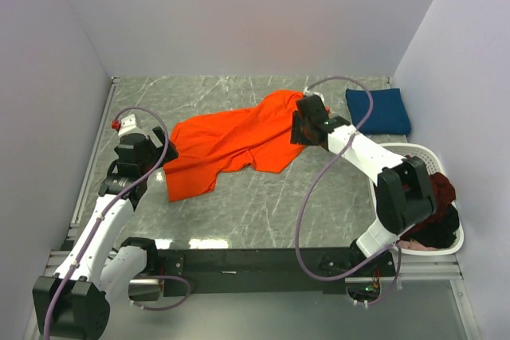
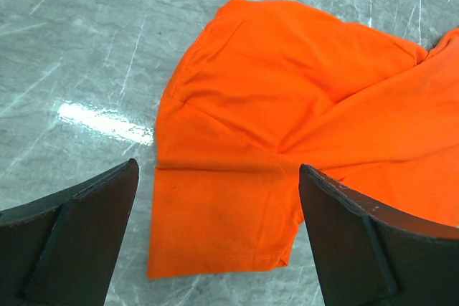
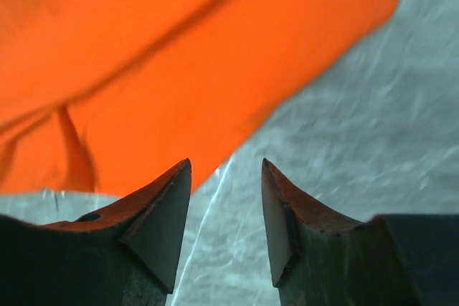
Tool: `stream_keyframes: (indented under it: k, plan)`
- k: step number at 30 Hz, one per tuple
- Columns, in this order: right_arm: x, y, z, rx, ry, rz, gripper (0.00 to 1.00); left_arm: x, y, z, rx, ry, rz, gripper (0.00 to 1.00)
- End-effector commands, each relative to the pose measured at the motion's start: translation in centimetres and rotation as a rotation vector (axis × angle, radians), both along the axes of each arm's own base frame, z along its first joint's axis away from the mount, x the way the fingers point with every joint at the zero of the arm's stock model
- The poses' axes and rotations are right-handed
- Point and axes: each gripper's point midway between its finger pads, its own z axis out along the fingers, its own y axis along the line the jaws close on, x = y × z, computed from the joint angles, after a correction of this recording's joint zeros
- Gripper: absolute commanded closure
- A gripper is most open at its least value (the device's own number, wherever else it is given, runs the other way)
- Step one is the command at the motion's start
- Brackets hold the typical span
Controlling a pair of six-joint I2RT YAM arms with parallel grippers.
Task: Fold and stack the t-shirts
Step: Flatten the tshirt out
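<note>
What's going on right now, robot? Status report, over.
Left fingers open above orange t-shirt sleeve; right fingers open at its edge, empty. Shirt rumpled, unfolded. Navy t-shirt folded, back right. Nothing blocking.

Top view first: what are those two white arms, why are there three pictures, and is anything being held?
They are two robot arms bolted at the near edge of the table. The overhead picture comes from a fixed camera above and behind them. The other two come from a camera on each wrist. An orange t-shirt lies rumpled on the marble top, with a folded navy t-shirt at the far right. A white basket holds dark clothes. The left gripper and right gripper are both open, holding nothing.
</note>
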Motion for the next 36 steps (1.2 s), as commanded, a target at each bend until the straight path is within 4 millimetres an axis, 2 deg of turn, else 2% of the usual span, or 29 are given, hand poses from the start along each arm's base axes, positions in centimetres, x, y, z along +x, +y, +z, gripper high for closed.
stream_keyframes:
  k: [1, 3, 4, 5, 6, 9, 12, 17, 22, 23, 24, 26, 27, 28, 31, 33, 35, 36]
  plan:
    - [-0.3, 1.3, 0.8, 0.185, -0.045, -0.046, 0.50, 0.7, -0.5, 1.4, -0.008, -0.041, -0.027, 0.01]
    - [-1.2, 1.2, -1.4, 0.232, -0.019, -0.059, 0.53, 0.7, -0.5, 1.4, -0.007, -0.039, -0.026, 0.01]
    - [-1.4, 1.3, -1.8, 0.293, -0.007, -0.072, 0.54, 0.6, -0.5, 1.3, -0.007, -0.036, -0.024, 0.01]
    - [-2.3, 1.5, -3.1, 0.326, 0.027, -0.070, 0.55, 0.6, -0.5, 1.2, -0.008, -0.035, -0.025, 0.01]
    - [-1.9, 1.9, -3.2, 0.367, 0.011, -0.076, 0.55, 0.6, -0.5, 1.2, -0.008, -0.033, -0.027, 0.00]
    - [-2.4, 2.5, -4.8, 0.473, 0.056, -0.111, 0.55, 0.6, -0.5, 1.2, -0.007, -0.032, -0.025, 0.01]
    - [-1.8, 2.9, -5.3, 0.575, 0.048, -0.168, 0.55, 0.7, -0.5, 1.2, -0.008, -0.030, -0.027, 0.01]
    - [-1.8, 3.8, -6.9, 0.663, 0.093, -0.187, 0.52, 0.7, -0.6, 1.2, -0.008, -0.031, -0.030, 0.00]
    - [-1.8, 4.3, -9.3, 0.704, 0.143, -0.235, 0.52, 0.7, -0.5, 1.0, -0.008, -0.022, -0.026, 0.01]
    - [-1.9, 4.3, -9.6, 0.710, 0.150, -0.238, 0.53, 0.7, -0.5, 1.0, -0.007, -0.022, -0.028, 0.01]
    - [-1.8, 4.6, -9.8, 0.720, 0.158, -0.227, 0.60, 0.7, -0.6, 0.9, -0.008, -0.021, -0.030, 0.01]
    - [-1.9, 4.6, -9.8, 0.716, 0.161, -0.218, 0.75, 0.7, -0.5, 0.9, -0.007, -0.018, -0.028, 0.01]
    - [-2.1, 4.4, -9.3, 0.701, 0.152, -0.210, 0.93, 0.7, -0.6, 0.8, -0.007, -0.014, -0.030, 0.01]
    - [-2.3, 4.1, -9.1, 0.680, 0.151, -0.208, 0.99, 0.7, -0.5, 0.7, -0.006, -0.012, -0.027, 0.01]
    - [-2.7, 2.5, -7.5, 0.555, 0.136, -0.185, 1.00, 0.6, -0.5, 0.8, -0.006, -0.013, -0.028, 0.01]
    - [-3.2, 1.3, -5.7, 0.462, 0.127, -0.163, 1.00, 0.7, -0.6, 0.7, -0.005, -0.010, -0.030, 0.00]
    - [-2.8, -0.1, -4.1, 0.377, 0.092, -0.175, 1.00, 0.7, -0.6, 0.7, -0.006, -0.008, -0.032, 0.01]
    - [-3.9, -1.1, -3.7, 0.317, 0.111, -0.160, 1.00, 0.7, -0.6, 0.5, -0.006, -0.003, -0.033, 0.01]
